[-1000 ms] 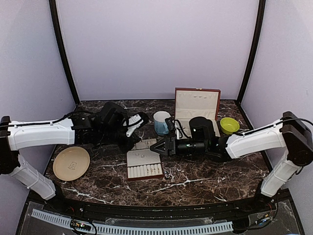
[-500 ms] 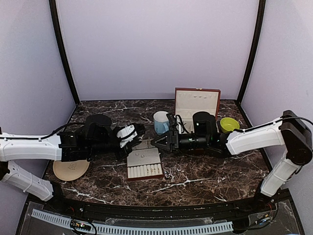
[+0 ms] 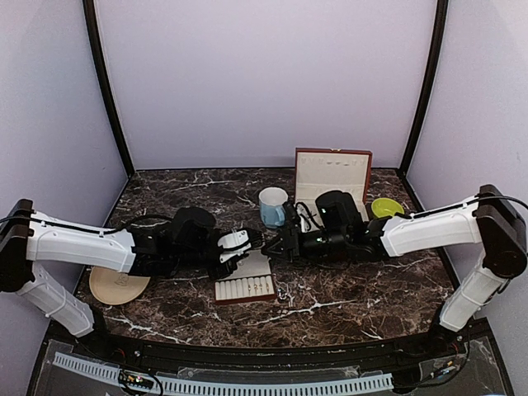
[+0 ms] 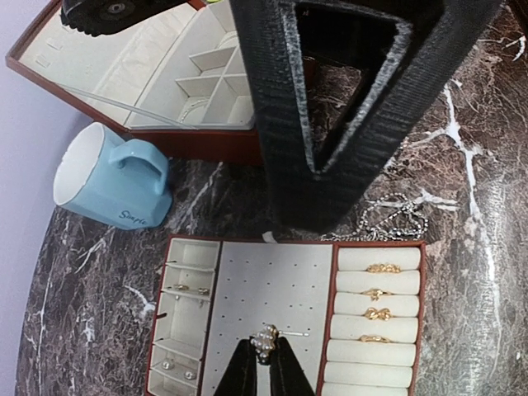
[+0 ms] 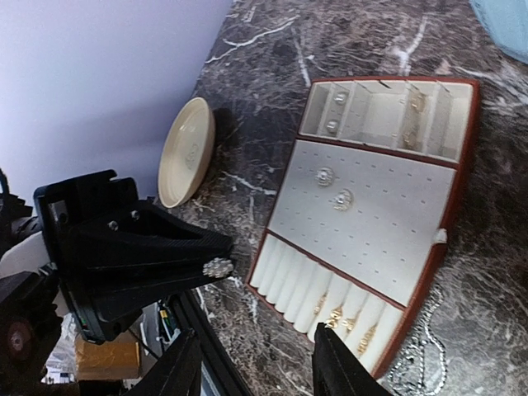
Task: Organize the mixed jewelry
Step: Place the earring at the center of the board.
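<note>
My left gripper [image 4: 264,353] is shut on a small pearl-cluster stud [image 4: 266,340] and holds it high above the perforated middle panel of the cream tray [image 4: 325,313]. In the top view the left gripper [image 3: 247,239] hangs over the tray's far end [image 3: 245,299]. My right gripper [image 3: 275,245] is open and empty, close opposite the left one; its fingers [image 5: 177,371] frame the tray's ring rolls. The right wrist view shows the held stud [image 5: 219,267], two studs [image 5: 325,176] on the panel and gold rings [image 5: 338,318] in the rolls. A silvery chain [image 4: 394,219] lies beside the tray.
A light blue mug [image 3: 272,206] and the open red-brown box [image 3: 332,177] stand behind the tray. A green bowl [image 3: 386,211] is at the right, a cream plate [image 3: 115,285] at the left. The tray's side compartments [image 4: 186,322] hold small studs.
My left arm has swung right and forward, bringing its gripper from the back left to over the tray. My right gripper has drawn back slightly to the right.
</note>
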Tool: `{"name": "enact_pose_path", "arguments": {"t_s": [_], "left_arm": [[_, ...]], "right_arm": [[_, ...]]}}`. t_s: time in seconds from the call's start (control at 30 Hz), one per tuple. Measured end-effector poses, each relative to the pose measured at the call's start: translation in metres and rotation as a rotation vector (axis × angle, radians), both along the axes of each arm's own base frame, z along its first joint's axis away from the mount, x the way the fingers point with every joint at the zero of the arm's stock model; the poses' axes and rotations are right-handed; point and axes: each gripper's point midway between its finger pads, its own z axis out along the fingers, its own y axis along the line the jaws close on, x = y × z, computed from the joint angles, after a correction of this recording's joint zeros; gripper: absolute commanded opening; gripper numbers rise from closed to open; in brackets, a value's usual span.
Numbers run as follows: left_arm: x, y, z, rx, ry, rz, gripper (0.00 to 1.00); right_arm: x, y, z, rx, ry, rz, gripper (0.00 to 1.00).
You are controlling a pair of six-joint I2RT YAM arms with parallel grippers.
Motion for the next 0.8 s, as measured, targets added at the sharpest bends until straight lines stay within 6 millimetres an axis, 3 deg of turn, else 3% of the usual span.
{"name": "enact_pose_path", "arguments": {"t_s": [0.2, 0.33, 0.57, 0.67, 0.8], "left_arm": [[-0.008, -0.014, -0.012, 0.003, 0.045, -0.054, 0.09], [-0.016, -0.044, -0.02, 0.01, 0.06, -0.142, 0.09], [-0.05, -0.112, -0.044, 0.035, 0.094, -0.353, 0.09], [-0.065, -0.131, -0.053, 0.046, 0.11, -0.426, 0.09], [-0.079, -0.145, -0.067, 0.08, 0.123, -0.487, 0.11]], "right_arm": [[0.006, -0.033, -0.026, -0.103, 0.042, -0.091, 0.46], [0.01, -0.059, -0.028, -0.137, 0.039, -0.162, 0.46], [0.012, -0.115, -0.03, -0.167, 0.042, -0.313, 0.46], [0.01, -0.136, -0.035, -0.174, 0.052, -0.37, 0.46], [0.007, -0.148, -0.042, -0.188, 0.07, -0.402, 0.46]]}}
